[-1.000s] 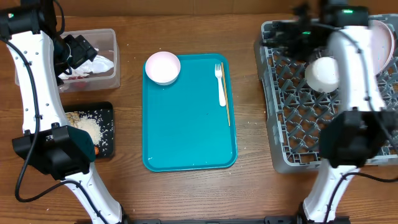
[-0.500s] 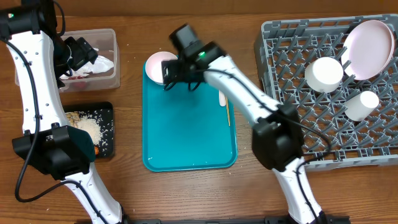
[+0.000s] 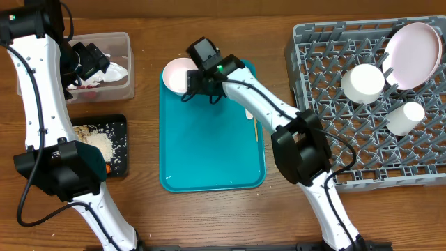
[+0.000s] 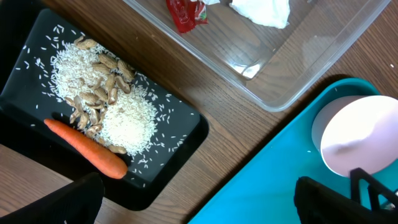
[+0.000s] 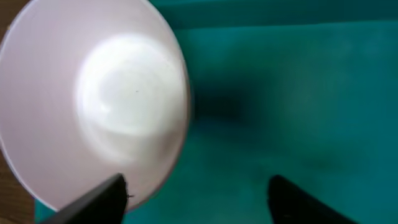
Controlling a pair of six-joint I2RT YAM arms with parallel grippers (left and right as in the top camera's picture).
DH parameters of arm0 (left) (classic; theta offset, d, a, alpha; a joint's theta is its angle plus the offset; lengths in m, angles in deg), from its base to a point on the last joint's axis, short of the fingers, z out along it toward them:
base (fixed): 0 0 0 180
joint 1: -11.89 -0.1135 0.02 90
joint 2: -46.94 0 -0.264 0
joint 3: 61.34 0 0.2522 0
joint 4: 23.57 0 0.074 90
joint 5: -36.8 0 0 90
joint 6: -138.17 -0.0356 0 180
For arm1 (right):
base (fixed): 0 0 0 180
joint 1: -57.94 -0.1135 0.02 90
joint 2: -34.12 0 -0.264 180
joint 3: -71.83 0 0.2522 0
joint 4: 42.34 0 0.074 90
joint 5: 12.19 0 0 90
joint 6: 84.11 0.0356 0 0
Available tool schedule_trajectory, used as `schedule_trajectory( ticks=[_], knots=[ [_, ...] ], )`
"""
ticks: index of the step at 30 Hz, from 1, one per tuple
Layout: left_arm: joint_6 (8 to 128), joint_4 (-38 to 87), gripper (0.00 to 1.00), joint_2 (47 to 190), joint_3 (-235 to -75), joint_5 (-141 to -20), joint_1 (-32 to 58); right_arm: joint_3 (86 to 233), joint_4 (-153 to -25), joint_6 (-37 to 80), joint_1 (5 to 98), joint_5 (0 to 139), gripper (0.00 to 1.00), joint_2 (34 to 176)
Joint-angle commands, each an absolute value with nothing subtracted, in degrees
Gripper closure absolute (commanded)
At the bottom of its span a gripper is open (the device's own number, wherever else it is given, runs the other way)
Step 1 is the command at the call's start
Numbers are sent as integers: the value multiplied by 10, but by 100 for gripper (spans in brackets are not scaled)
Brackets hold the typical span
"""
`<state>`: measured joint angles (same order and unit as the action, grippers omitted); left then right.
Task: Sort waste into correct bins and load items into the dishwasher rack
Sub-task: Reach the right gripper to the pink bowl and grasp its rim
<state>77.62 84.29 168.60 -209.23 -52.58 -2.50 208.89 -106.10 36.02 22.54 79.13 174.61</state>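
while the right gripper (image 5: 196, 186) hangs over the teal tray (image 5: 298, 93), its 2 fingers stand spread astride the rim of the white bowl (image 5: 112, 106) in the tray's corner. the left gripper (image 3: 87, 59) gapes wide above the clear tub (image 3: 97, 90).

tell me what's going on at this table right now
The right gripper is at the white bowl in a corner of the teal tray, jaws open astride its rim, not yet clamped. The dishwasher rack already holds a plate, a second bowl and a cup. The fork and wooden stick lie on the tray. The left gripper hovers open by the clear tub.
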Motion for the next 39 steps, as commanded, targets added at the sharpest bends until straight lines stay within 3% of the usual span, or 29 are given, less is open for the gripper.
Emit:
schedule_trajectory(
  ticks=[1,6,11,15,16,17,18,20,23,26,39],
  knots=[
    [769,842,0,1685,-2090,-530,-26,2093,-1085,373,240,793,50,1755],
    [769,843,0,1685,-2090,-530,-26,2094,-1157,377,252,799,80,1753],
    [769,843,0,1685,-2090,-530,-26,2094,-1253,377,268,808,81,1725],
    [769,841,0,1685,-2090,-530,-26,2095,-1306,376,282,814,69,1675],
    [769,840,0,1685,-2090,-530,-26,2095,-1315,376,284,813,59,1660],
    [769,840,0,1685,-2090,-530,-26,2095,-1323,369,285,809,36,1644],
    [769,840,0,1685,-2090,-530,-26,2095,-1325,349,284,794,20,1629],
    [769,839,0,1685,-2090,-530,-26,2095,-1319,299,283,745,12,1613],
    [769,836,0,1685,-2090,-530,-26,2095,-1301,250,276,678,13,1609],
    [769,833,0,1685,-2090,-530,-26,2094,-1271,225,252,664,21,1618],
    [769,838,0,1685,-2090,-530,-26,2093,-1190,154,144,885,28,1716]
  ],
)
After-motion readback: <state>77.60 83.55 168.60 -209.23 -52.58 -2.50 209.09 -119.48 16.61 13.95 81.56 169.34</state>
